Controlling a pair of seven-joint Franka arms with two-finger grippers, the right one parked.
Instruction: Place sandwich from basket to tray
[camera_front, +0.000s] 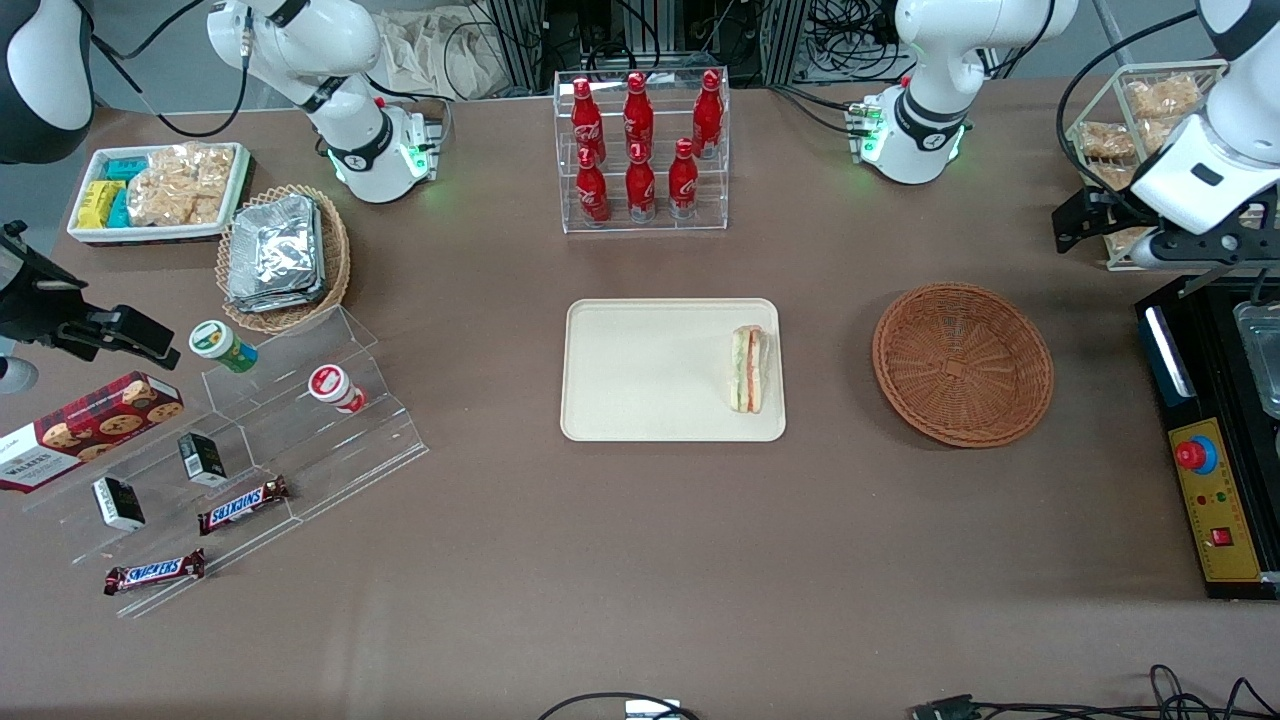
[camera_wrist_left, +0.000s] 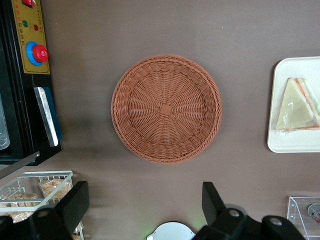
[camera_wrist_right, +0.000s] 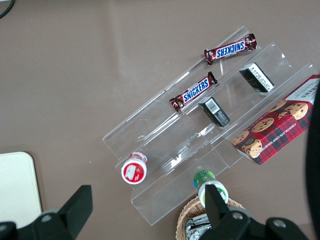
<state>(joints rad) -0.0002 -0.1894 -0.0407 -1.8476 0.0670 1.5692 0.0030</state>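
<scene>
high front overview; downward wrist views, shared basket (camera_front: 962, 363)

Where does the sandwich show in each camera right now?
Front view: the sandwich lies on the tray, at its edge nearest the basket.
Left wrist view: sandwich on the tray, beside the empty basket; the open end effector hangs above.
Right wrist view: not in it.
Shared landmark: the tray.

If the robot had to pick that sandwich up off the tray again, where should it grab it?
Probably from straight above. The sandwich lies on the tray beside its rim, so the pincer, open high over the basket, should close across the wedge's thin width, on its flat bread faces.
</scene>
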